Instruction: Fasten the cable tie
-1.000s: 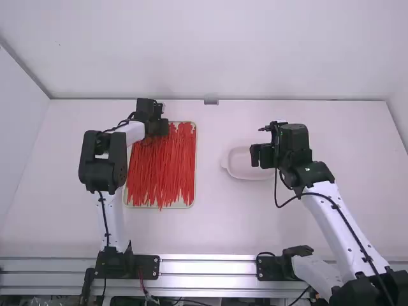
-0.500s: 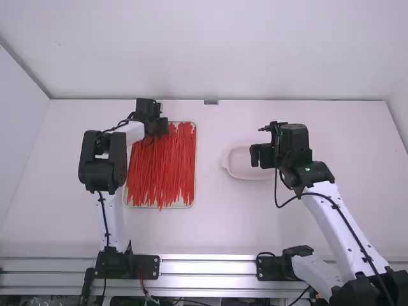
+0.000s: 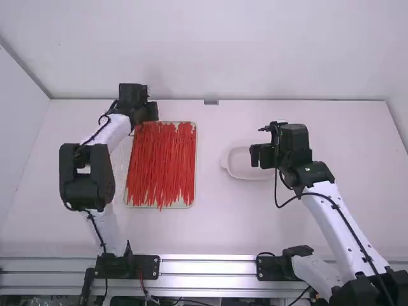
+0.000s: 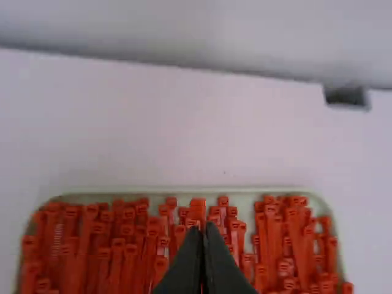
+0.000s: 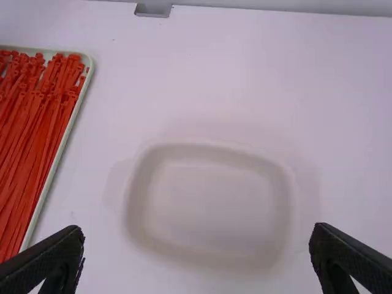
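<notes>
1. The left gripper (image 4: 201, 233), its fingers pressed together, hovers at the far end of the tray (image 3: 194, 159); I cannot tell if it pinches a tie.
2. The orange cable ties (image 3: 162, 162) lie just below it, heads at the far end, their length running toward the arm bases.
3. The right gripper (image 5: 196, 239), wide open, hangs over the white dish (image 5: 208, 202), well apart from the ties.
4. Compared with one second ago, the left gripper has drawn back toward the tray's far left corner.

The high view looks down over the whole table (image 3: 255, 210) from the arm bases' side of the tray (image 3: 195, 159). Both wrist views sit close, sharing its far corner.
</notes>
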`<state>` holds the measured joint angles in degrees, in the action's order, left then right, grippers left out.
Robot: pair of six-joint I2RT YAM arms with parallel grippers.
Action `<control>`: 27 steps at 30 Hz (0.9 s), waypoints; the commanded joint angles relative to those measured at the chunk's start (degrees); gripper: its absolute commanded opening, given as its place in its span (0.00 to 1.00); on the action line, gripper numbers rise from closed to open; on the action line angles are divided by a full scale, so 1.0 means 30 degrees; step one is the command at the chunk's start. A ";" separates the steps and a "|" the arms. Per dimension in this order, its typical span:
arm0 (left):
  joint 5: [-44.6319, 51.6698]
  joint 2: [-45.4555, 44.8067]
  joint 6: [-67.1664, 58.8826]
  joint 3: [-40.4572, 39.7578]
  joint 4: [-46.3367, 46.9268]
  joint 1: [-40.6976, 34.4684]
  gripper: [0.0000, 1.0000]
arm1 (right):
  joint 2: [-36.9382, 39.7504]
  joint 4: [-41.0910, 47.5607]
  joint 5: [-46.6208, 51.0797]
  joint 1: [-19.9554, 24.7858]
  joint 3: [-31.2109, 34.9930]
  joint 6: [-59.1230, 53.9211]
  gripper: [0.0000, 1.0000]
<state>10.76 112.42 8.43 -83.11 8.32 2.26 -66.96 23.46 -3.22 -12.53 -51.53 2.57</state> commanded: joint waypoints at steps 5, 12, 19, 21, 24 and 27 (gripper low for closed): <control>0.0889 -0.2208 -0.0109 -0.0546 0.0896 0.0022 0.01 | -0.0153 -0.0124 0.0036 -0.0087 -0.0707 0.0051 0.98; 0.2535 -0.5391 -0.0481 -0.0525 0.2149 0.0291 0.01 | -0.0313 -0.0204 0.0036 -0.0087 -0.0707 -0.0168 0.98; 0.1035 -0.8524 -0.1333 -0.0233 0.4131 -0.0044 0.01 | -0.0911 -0.0750 0.0022 -0.0095 -0.0707 -0.0153 0.98; 0.1188 -0.9610 -0.1472 0.0393 0.4080 0.0044 0.01 | -0.1071 -0.0867 -0.0066 -0.0109 -0.0707 -0.0153 0.98; 0.1173 -1.1315 -0.1457 0.1872 0.3359 -0.0131 0.01 | -0.1341 -0.1115 -0.0794 -0.0087 -0.0707 -0.0160 0.98; 0.1202 -1.2932 -0.1326 0.3687 0.2149 -0.0109 0.01 | -0.1566 -0.1326 -0.1399 -0.0087 -0.0707 -0.0503 0.98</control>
<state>14.50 77.52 4.89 -76.27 16.16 2.15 -70.87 19.77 -5.15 -12.53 -51.55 1.85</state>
